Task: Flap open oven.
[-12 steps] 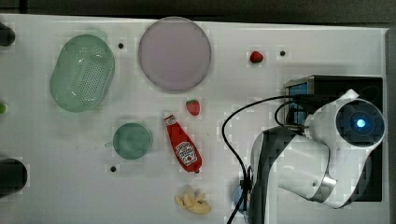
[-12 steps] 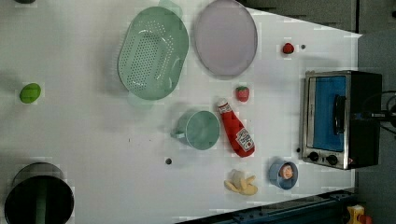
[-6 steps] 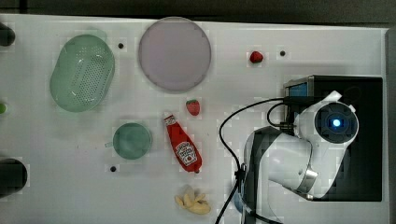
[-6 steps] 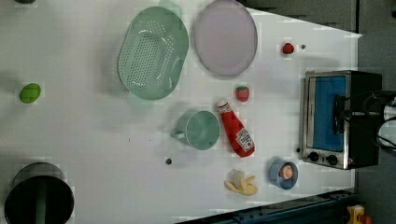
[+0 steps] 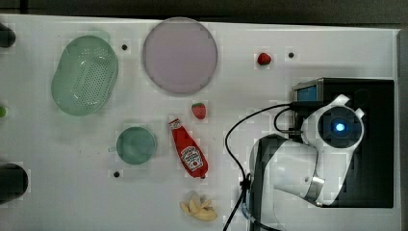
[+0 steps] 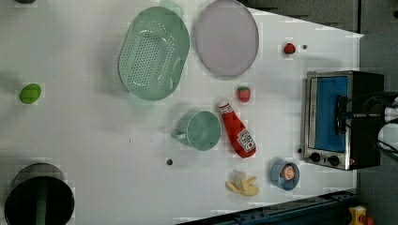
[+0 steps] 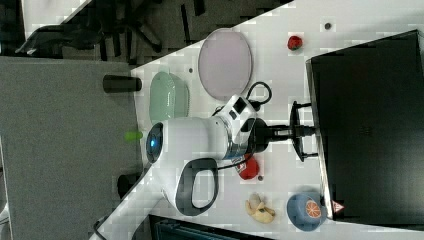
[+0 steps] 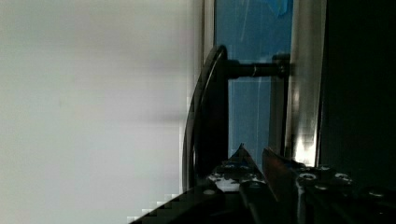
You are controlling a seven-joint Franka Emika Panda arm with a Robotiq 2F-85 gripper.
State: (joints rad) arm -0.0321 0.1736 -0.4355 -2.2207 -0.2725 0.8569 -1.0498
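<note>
The oven (image 6: 341,119) sat at the table's (image 6: 94,140) right end in the left view, close to the near edge, door shut, glass facing the rest of the table. The gripper (image 7: 300,131) reached down toward the door handle (image 6: 339,115), and in the wrist view the bar (image 8: 212,116) lay just in front of the fingers. Jaws stood narrowly apart; whether they pinched the bar I could not tell. Risks, as judged: a shallow hold on the smooth round bar could slip once the door swings, and a straight pull, not an arc, could drag the light box across the slick white top toward the blue bowl (image 6: 284,174) beside its knob end. Oven: black sheet-metal box, brushed silver frame, blue-tinted glass, two black knobs. Farther off: red plastic ketchup bottle (image 6: 237,133), perforated green colander (image 6: 154,52).
</note>
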